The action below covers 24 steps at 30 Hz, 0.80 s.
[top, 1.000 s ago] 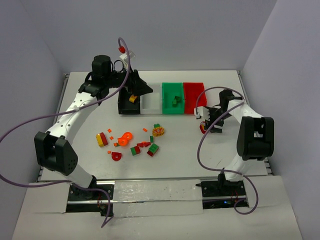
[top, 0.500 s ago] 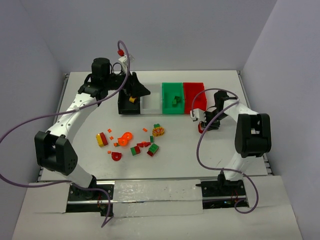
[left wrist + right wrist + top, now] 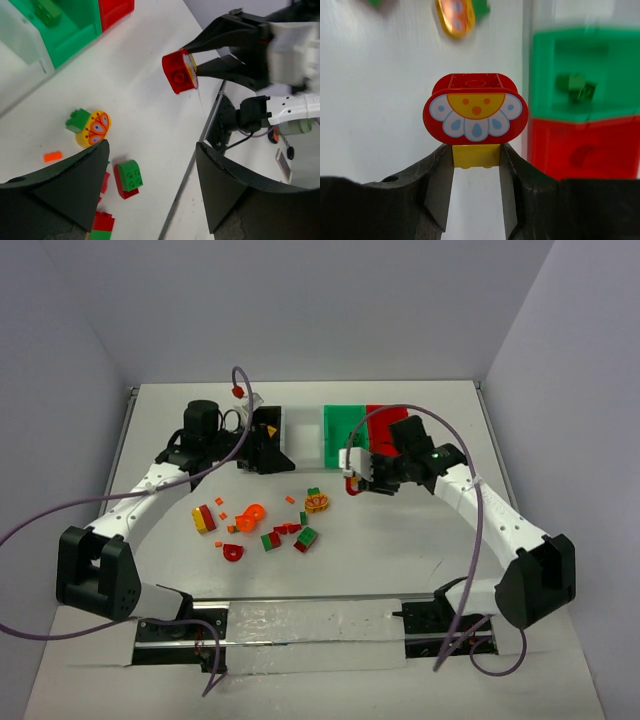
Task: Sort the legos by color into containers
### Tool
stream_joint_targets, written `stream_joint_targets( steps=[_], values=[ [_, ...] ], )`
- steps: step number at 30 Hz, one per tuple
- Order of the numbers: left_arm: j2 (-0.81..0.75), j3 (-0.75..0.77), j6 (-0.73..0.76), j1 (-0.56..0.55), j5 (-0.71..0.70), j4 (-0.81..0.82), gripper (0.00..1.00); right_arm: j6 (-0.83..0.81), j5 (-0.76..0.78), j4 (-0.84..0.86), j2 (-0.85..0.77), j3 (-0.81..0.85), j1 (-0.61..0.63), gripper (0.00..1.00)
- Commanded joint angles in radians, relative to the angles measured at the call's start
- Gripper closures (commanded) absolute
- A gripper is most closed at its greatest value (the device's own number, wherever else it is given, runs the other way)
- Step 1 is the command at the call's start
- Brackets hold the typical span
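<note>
My right gripper (image 3: 476,156) is shut on the yellow base (image 3: 476,154) of a lego topped by a red flower-faced piece (image 3: 475,107). It holds this above the table in front of the green container (image 3: 345,412), and the piece also shows in the left wrist view (image 3: 179,77). My left gripper (image 3: 272,448) hangs open and empty over the front of the black container (image 3: 246,440). The white container (image 3: 300,435) and the red container (image 3: 378,418) complete the row. Several loose red, green, orange and yellow legos (image 3: 262,528) lie mid-table.
A yellow butterfly piece (image 3: 317,502) with a green brick lies near the right gripper. A green-on-red brick (image 3: 127,177) sits between the left fingers' view lines. The green container (image 3: 585,60) holds green bricks (image 3: 575,84); the red container (image 3: 585,147) holds a red piece.
The right gripper shut on the red and yellow lego at the table's right, lifted it and carried it left to the green container. The left gripper drew back slightly from the black container.
</note>
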Motion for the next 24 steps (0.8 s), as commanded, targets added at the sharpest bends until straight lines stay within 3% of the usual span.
stream_joint_targets(
  steps=[1,10,24],
  values=[
    [-0.03,-0.035,-0.088,-0.034,0.046,0.084,0.19,0.323,0.065,0.059,-0.011,0.106,0.189,0.98],
    [0.005,-0.02,-0.126,-0.143,0.076,0.096,0.17,0.446,0.225,0.053,0.035,0.215,0.401,1.0],
    [0.088,0.017,-0.124,-0.171,0.038,0.058,0.24,0.459,0.32,0.072,0.016,0.218,0.476,1.0]
  ],
)
